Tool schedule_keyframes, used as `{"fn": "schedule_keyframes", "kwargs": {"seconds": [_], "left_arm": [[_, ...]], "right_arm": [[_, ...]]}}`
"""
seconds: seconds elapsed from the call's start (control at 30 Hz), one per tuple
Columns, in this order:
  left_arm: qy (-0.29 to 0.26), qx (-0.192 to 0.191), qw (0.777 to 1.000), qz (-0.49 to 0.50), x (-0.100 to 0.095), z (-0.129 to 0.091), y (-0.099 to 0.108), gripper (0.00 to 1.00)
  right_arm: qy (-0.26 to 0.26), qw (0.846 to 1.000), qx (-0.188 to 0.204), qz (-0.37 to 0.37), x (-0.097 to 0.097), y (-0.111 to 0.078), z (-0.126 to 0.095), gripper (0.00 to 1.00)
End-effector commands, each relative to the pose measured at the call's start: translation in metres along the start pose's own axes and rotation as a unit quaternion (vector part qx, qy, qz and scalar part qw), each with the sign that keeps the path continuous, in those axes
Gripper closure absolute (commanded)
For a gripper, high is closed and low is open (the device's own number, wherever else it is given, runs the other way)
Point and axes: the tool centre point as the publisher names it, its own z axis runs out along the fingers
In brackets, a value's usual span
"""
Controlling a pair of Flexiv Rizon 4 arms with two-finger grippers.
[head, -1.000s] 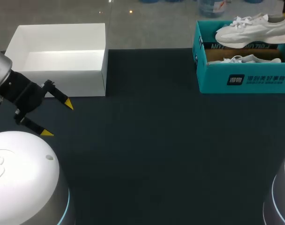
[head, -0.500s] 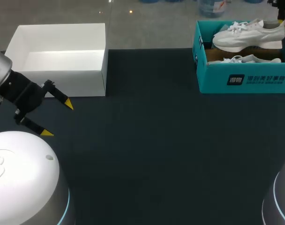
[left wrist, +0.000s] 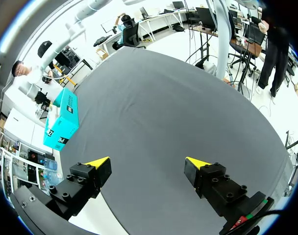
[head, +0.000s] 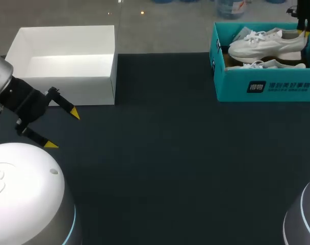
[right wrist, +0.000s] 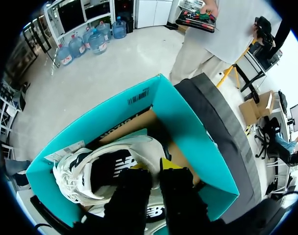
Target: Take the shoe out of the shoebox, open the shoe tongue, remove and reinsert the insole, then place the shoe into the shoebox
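Over on your left, your left gripper (head: 63, 129) hovers above the dark worktop (head: 170, 153), just in front of the open white box (head: 68, 87). Its fingers are spread wide with nothing between them. Swing right and there's the teal shoebox (head: 267, 87) at the worktop's far right corner. The shoe (head: 264, 43) sits high in it, toe pointing left, over a second shoe (head: 277, 65) lying lower inside. Whether the two touch, you cannot tell. Your right gripper (right wrist: 156, 166) is at the heel, fingers clenched on the shoe's collar from both sides.
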Motion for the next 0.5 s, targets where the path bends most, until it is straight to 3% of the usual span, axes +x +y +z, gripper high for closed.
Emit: {"fn": "schedule_keyframes", "kwargs": {"seconds": [0.03, 0.5], "left_arm": [[0.001, -0.001, 1.000, 0.000, 0.000, 0.000, -0.001, 0.00], [0.001, -0.001, 1.000, 0.000, 0.000, 0.000, -0.001, 0.00]], "right_arm": [[0.008, 1.000, -0.001, -0.002, 0.000, 0.000, 0.016, 1.00], [0.023, 0.999, 0.019, -0.013, -0.005, -0.011, 0.046, 1.00]]}}
